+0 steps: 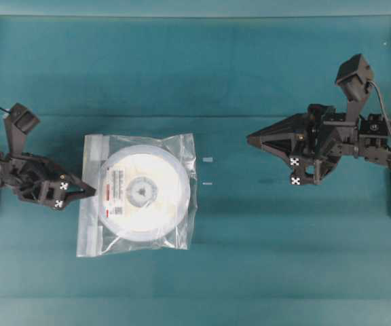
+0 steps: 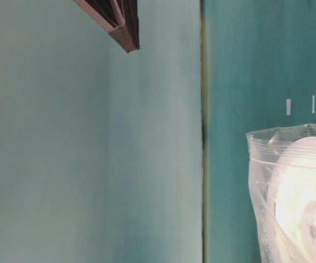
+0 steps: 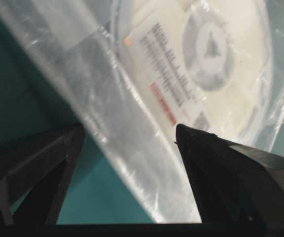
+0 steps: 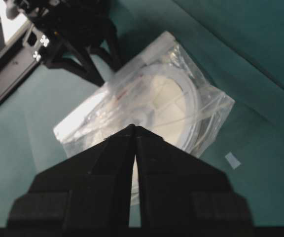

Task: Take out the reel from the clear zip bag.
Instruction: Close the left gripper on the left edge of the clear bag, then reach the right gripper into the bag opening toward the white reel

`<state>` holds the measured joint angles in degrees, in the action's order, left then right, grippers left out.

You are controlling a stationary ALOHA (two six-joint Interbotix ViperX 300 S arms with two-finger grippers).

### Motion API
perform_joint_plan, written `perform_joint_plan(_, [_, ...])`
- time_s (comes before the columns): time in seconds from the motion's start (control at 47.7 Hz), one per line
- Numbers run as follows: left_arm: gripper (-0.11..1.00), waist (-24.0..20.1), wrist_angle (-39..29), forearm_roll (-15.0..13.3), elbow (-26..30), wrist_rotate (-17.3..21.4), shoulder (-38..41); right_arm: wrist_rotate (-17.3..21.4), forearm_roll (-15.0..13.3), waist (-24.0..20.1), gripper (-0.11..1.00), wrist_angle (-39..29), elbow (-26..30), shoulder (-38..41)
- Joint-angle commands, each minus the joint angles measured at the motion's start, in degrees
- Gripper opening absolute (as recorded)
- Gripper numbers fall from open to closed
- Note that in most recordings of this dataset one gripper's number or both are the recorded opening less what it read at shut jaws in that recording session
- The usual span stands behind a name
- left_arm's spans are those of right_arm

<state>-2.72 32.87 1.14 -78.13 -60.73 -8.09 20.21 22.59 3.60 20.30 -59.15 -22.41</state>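
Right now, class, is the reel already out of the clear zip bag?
No: in the overhead view the reel lies wholly inside the clear zip bag on the table.

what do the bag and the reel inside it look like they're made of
Clear zip bag: thin glossy transparent plastic film, judging by its wrinkles and glare. Reel: probably rigid plastic, milky white with a smooth grey hub, carrying a matte, paper-like printed label.

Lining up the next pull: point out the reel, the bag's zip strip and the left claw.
Flat round white plastic reel (image 1: 143, 192), overhead view, grey hub.
Clear zip bag (image 1: 91, 197), overhead view, zip strip.
Left claw (image 1: 89, 192), overhead view, fingertips at bag edge.
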Motion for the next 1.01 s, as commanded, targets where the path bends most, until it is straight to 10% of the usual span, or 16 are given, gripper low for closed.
perform_joint_plan(0.0, [0.92, 0.18, 0.18, 0.09, 0.97, -0.35, 1.67, 0.44, 0.09, 0.09, 0.24, 0.18, 0.70, -0.26])
perform_joint_plan(0.42, [0.85, 0.18, 0.53, 0.09, 2.29, -0.35, 2.29, 0.44, 0.09, 0.09, 0.46, -0.18, 0.70, -0.26])
perform_joint_plan(0.797, [0.09, -0.79, -7.73, 0.09, 3.16, 2.37, 1.67, 1.14, 1.85, 0.09, 0.47, -4.04, 0.44, 0.88])
perform_joint_plan(0.986, [0.00, -1.85, -8.35, 0.09, 3.96, 4.92, 1.58, 4.39, 6.24, 0.00, 0.63, -5.89, 0.88, 4.48])
